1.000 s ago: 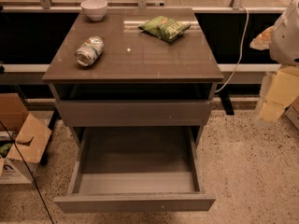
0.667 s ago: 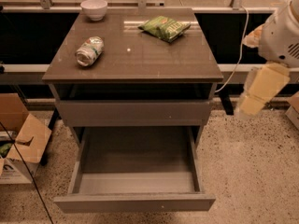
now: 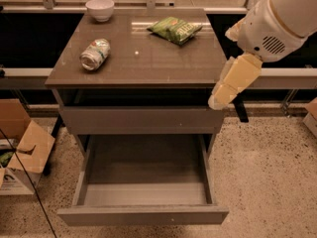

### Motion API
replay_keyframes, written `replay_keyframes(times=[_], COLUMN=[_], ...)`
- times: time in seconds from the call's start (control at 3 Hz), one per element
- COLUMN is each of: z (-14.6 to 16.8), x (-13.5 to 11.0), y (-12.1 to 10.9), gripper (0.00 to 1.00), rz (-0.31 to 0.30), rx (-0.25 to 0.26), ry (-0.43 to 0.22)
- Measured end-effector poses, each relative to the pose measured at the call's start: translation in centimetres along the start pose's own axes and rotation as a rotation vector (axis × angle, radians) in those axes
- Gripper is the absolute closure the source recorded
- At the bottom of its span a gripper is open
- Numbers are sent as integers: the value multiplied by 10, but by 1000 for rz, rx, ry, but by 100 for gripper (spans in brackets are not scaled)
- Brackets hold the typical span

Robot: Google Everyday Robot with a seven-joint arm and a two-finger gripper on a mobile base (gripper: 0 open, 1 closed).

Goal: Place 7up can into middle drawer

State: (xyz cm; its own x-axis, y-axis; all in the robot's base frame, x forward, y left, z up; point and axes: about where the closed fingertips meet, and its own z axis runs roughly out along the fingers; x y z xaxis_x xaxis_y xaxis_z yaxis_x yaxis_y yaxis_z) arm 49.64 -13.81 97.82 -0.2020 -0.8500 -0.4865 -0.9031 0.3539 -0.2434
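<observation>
The 7up can (image 3: 95,53) lies on its side on the left part of the brown cabinet top (image 3: 148,66), silvery-white and green, its metal end facing the front left. The middle drawer (image 3: 143,182) is pulled out wide below, and its grey floor holds nothing. My gripper (image 3: 220,99) hangs at the end of the white arm (image 3: 277,19), just off the cabinet's front right corner. It is well above the top edge and far right of the can, and it holds nothing that I can see.
A white bowl (image 3: 99,8) stands at the back left of the top and a green crisp bag (image 3: 176,29) lies at the back right. A shut grey drawer front (image 3: 141,120) sits above the open drawer. Cardboard boxes (image 3: 22,150) stand on the floor at left.
My arm and gripper have swung in from the right edge of view, moving left and nearer the cabinet's right corner. The can, bowl, bag and drawer have not moved.
</observation>
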Motion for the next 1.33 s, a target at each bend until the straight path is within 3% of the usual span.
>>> replay_keyframes(times=[0.67,1.0,1.33], z=[68,77,97], x=[-88,-92,-105], y=[-31,-29,-31], gripper=[0,0,0], rz=[-46,-39,-27], rx=[-80,-83,-93], ry=[-118,-126,-186])
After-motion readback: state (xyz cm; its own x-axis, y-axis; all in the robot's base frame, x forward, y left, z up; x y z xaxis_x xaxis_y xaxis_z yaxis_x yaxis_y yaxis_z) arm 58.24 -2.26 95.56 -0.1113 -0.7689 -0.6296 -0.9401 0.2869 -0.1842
